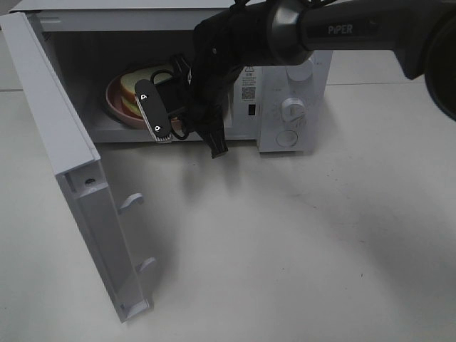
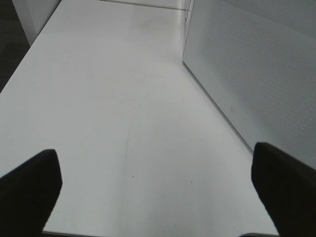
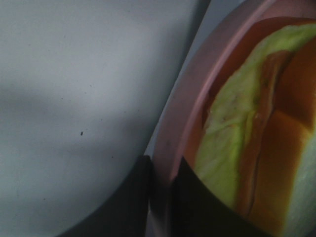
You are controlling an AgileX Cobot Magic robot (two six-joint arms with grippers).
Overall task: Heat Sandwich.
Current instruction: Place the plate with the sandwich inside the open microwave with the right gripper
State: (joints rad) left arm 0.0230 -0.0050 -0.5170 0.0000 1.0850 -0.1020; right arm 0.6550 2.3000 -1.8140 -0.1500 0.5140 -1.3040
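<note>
A white desk [image 1: 299, 256] carries a white microwave oven [image 1: 296, 107] with its door [image 1: 60, 135] swung fully open toward the camera, showing the cooking chamber. The robot's dark right arm [image 1: 342, 28] reaches in from the right and enters that chamber.

Inside the chamber is a round pink plate [image 3: 192, 98], and on the plate lies the sandwich [image 3: 227, 148], white bread with a tan crust and pale yellow-green filling showing at its cut side. Nothing else can be seen in the oven. Whether the plate sits flat on the oven floor or is held just off it cannot be told from these views.

The right tool [image 3: 162, 197] is pressed together on the plate's rim, one finger outside the rim and one inside, just beside the sandwich and not touching the bread. The left tool [image 2: 158, 190] is spread wide and holds nothing, hanging over bare desk next to a perforated white panel [image 2: 247, 64], which is probably the oven's outer side.

The sandwich looks light and soft. A direct pinch would likely crush the slices or squeeze out the filling, and the loose layers could slide apart. The stiff plate looks like the safer place to take hold, at the rim as it is now. A smooth rim held at one point may tip, so the plate probably needs to be kept level and moved slowly.
</note>
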